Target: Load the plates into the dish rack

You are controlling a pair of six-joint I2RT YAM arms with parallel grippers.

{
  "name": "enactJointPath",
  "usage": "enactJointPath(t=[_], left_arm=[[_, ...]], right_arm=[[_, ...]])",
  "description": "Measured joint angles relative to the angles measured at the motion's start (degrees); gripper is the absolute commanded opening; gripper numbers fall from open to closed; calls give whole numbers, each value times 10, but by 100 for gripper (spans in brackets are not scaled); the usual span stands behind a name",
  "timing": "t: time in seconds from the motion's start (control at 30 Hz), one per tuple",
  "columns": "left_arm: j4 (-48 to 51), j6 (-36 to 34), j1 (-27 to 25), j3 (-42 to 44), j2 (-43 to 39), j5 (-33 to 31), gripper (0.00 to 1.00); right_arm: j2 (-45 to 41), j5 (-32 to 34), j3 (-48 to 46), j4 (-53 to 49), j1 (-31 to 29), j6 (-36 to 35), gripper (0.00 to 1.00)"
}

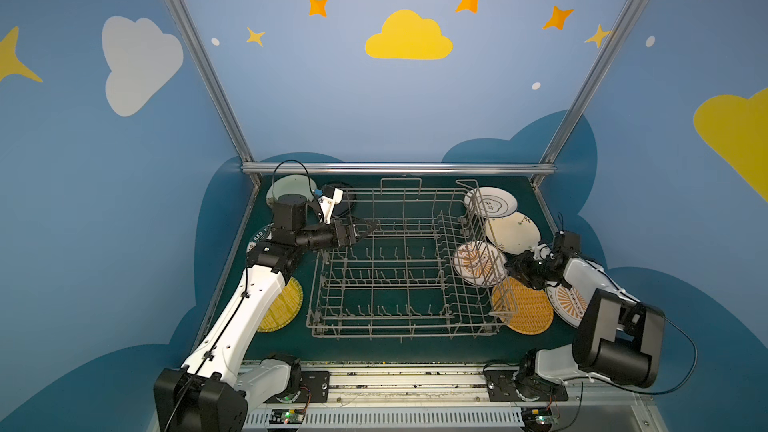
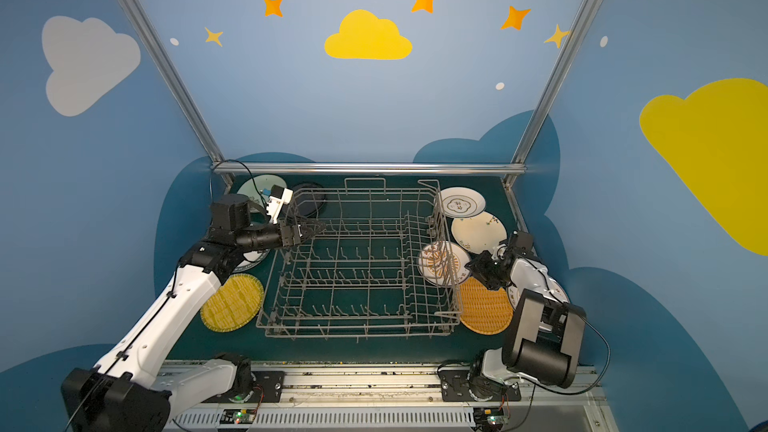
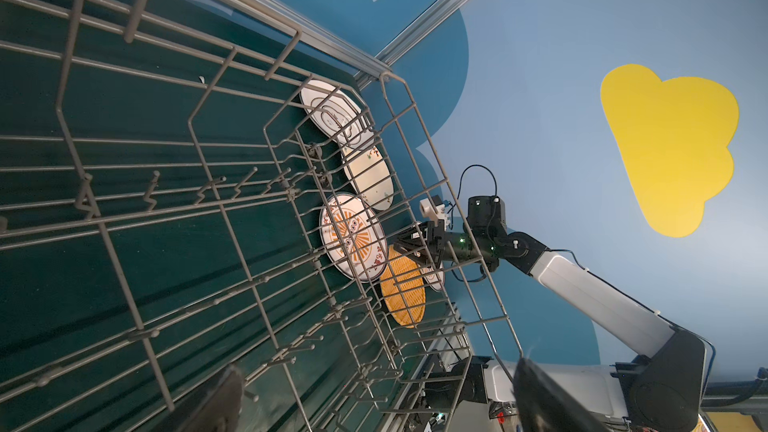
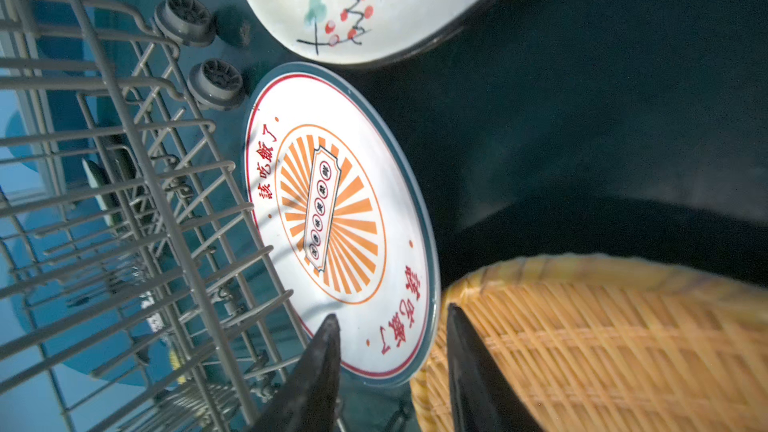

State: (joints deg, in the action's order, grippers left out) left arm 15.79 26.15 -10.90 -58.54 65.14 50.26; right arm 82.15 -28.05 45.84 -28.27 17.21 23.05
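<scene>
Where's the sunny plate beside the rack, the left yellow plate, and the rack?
sunburst plate (image 4: 332, 218): right wrist view, centre banner.
yellow plate (image 1: 289, 305): in a top view, its right half.
dish rack (image 1: 399, 326): in a top view, its front wall.

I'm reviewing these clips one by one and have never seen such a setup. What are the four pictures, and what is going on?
Two robot arms stand at a dark green table. Two pictures look down from one overhead camera pair and are nearly identical. The other two come from a camera on each arm's wrist. In the middle sits a grey wire dish rack with no plates in it. Plates lie around it on both sides, among them a sunburst plate, a yellow woven plate and a black plate. The left gripper hangs open over the rack's left edge, holding nothing. The right gripper has its jaws apart astride the sunburst plate's rim. The plate is not lifted.
</scene>
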Motion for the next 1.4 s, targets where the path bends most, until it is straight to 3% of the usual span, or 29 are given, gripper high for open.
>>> enactJointPath(t=[0.27,0.4,0.47,0.73,0.97,1.4], left_arm=[[-2,0,0,3,0,0,100],[-2,0,0,3,0,-1,100],[-3,0,0,5,-1,-4,100],[-4,0,0,14,-11,-21,100],[-6,0,0,25,-28,-37,100],[-14,5,11,26,-28,-41,100]], right_arm=[[1,23,24,6,3,6,55],[8,7,61,10,2,33,68],[11,3,83,27,2,53,69],[158,-10,235,103,-2,143,65],[272,3,341,106,-21,195,60],[380,36,461,74,-53,230,51]])
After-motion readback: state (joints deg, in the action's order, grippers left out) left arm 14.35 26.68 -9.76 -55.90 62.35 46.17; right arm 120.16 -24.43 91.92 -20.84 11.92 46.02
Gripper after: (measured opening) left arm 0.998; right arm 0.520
